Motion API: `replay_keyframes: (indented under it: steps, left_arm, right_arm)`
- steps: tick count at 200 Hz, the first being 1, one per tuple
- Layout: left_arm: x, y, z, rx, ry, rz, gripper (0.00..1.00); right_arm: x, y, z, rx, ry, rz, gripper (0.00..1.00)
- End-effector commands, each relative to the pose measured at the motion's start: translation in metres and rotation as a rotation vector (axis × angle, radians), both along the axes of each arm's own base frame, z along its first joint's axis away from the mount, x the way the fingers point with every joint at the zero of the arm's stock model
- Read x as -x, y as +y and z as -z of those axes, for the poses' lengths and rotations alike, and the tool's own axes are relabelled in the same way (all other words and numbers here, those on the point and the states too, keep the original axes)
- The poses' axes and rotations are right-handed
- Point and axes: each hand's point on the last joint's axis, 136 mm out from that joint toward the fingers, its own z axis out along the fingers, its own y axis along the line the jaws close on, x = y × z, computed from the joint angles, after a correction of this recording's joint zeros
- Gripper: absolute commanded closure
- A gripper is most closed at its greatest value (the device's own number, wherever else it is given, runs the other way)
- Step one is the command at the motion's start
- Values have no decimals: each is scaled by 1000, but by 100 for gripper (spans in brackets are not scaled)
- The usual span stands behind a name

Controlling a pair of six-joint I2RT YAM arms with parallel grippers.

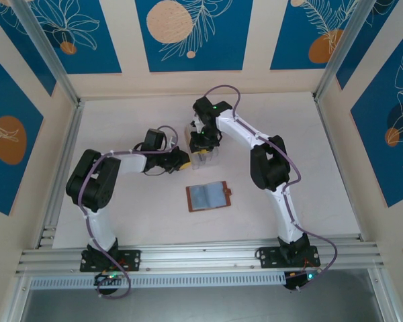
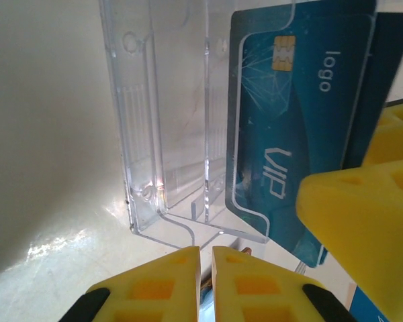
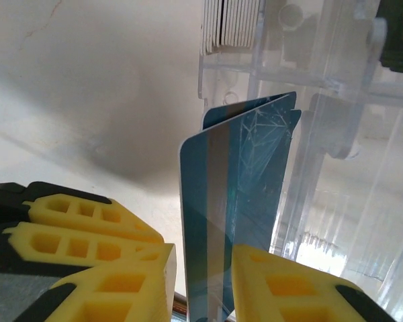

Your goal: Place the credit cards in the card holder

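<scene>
Just left of the clear rack (image 2: 158,127), the left end effector (image 2: 206,258) has its ribbed yellow fingers pressed almost together, with a thin slit between them. The rack is hard, glossy, transparent plastic with upright slotted walls and a flat base, standing on the pale matt tabletop (image 1: 121,121). At the rack's right side a teal credit card (image 2: 289,141) stands upright. It is thin, stiff and round-cornered, with a gold chip, a white burst of fine lines and the words "VIP" and "logo" (a second teal edge sits just behind it, and I cannot tell whether that is another card). The right end effector (image 3: 203,251) is closing around one end of this card, a blocky yellow finger on each side; the back carries a grey stripe. A stack of pale cards (image 3: 232,23) sits edge-on in another of the rack's slots. On the rack's near side, apart from it, the card holder (image 1: 209,196) lies open and flat, showing a brown leather rim, blue-grey inner pockets and a small tab on its right.
</scene>
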Motion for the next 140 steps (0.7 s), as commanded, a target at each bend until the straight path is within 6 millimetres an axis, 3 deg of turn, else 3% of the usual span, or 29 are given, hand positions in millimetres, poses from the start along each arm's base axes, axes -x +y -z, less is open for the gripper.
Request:
replay_keyframes:
  steps: [1,140]
  left_arm:
    - [-8,-1,-5,21,-9,3,88]
    - [-11,-3,2,16,0,8,88]
  right_arm:
    - [4,3,-21,-50,-5,-9,72]
    - [7,5,-34,-88,1,-10,81]
